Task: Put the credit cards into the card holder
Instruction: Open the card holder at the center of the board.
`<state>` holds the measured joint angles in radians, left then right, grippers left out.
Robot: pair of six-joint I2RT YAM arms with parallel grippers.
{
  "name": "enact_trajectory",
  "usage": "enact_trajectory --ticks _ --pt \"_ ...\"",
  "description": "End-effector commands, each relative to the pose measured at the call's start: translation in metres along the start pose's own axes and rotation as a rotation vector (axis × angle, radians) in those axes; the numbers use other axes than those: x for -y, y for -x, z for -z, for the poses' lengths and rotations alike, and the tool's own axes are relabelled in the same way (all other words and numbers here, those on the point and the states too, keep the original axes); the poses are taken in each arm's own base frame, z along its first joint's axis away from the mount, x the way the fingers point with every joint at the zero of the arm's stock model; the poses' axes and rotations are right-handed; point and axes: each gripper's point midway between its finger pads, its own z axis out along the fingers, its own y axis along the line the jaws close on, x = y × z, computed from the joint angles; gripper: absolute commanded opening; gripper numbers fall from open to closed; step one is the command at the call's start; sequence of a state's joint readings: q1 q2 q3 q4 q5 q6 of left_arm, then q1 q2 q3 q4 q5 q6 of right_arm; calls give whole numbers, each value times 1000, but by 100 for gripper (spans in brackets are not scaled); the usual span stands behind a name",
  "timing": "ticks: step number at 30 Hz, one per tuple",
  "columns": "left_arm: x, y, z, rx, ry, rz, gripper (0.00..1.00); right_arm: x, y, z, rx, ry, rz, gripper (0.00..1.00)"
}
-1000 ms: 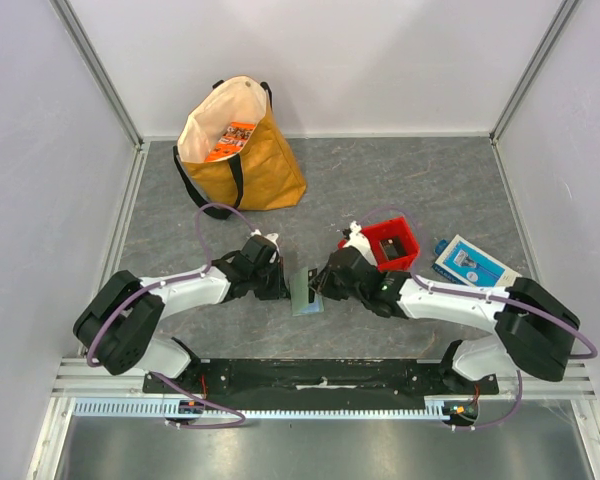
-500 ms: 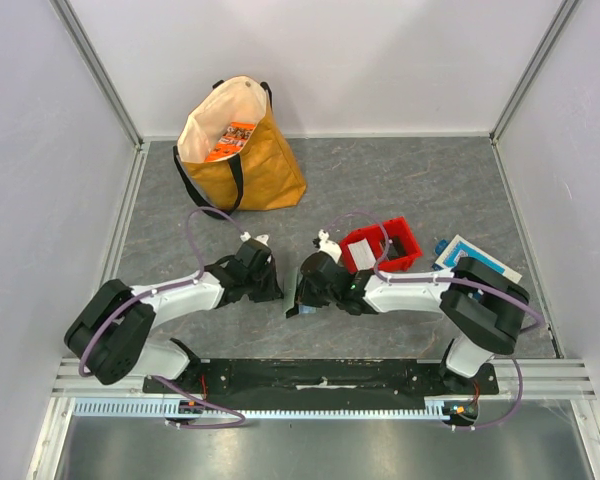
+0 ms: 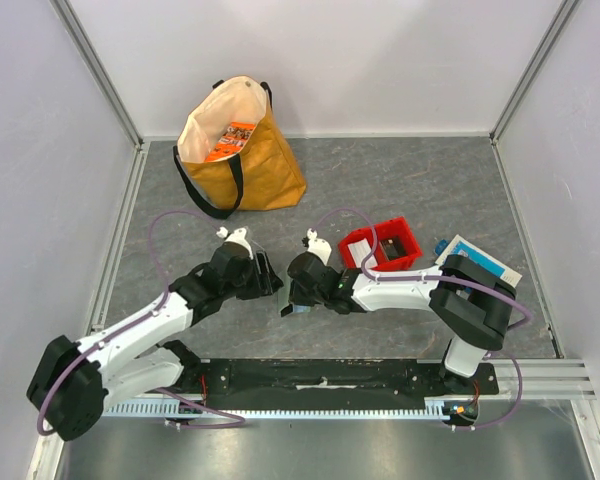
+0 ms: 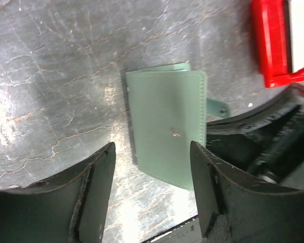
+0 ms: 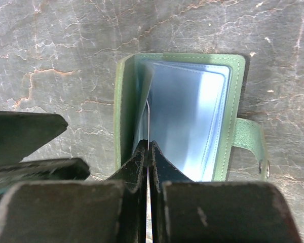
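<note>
The pale-green card holder (image 5: 236, 91) lies open on the grey table, its clear pockets (image 5: 192, 116) facing up. My right gripper (image 5: 149, 148) is shut on a thin credit card (image 5: 149, 121) seen edge-on, its far end down among the pockets near the holder's left flap. From the left wrist view, the holder's green outer face (image 4: 167, 131) and snap strap (image 4: 218, 107) show just beyond my left gripper (image 4: 152, 174). That gripper is open and holds nothing. From above, both grippers (image 3: 270, 283) (image 3: 292, 303) meet near the table's front middle.
A red bin (image 3: 394, 240) holding a whitish flat piece (image 3: 358, 245) stands right of the right gripper. A blue-and-white box (image 3: 470, 258) lies further right. A yellow tote bag (image 3: 242, 150) stands at the back left. The left fingers (image 5: 25, 132) are close beside the holder.
The left gripper has opened, let go of the card holder and drawn back to the left. The right gripper has shifted left with the card, staying shut.
</note>
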<state>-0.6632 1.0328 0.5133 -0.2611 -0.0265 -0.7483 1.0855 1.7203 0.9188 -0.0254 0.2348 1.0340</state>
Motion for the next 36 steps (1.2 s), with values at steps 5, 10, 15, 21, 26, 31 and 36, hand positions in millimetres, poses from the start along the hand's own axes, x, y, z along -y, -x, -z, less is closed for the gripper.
enact_trajectory --ticks 5,10,15,21,26,31,36 --pt "28 43 6 99 -40 45 74 15 -9 -3 -3 -26 49 0" --pt "42 57 -9 80 -44 48 76 7 -6 -4 8 10 45 0" --pt "46 55 -23 36 -40 33 77 3 -3 -2 20 31 47 0" --pt "47 38 -35 -55 -51 13 74 3 -4 -1 20 33 50 0" --pt "43 33 -37 -83 -38 -14 60 6 -1 -1 33 18 52 0" --pt "38 35 -31 -67 -11 -27 37 10 0 0 42 -3 49 0" --pt "25 35 -23 -55 31 -39 12 13 2 1 50 -16 45 0"
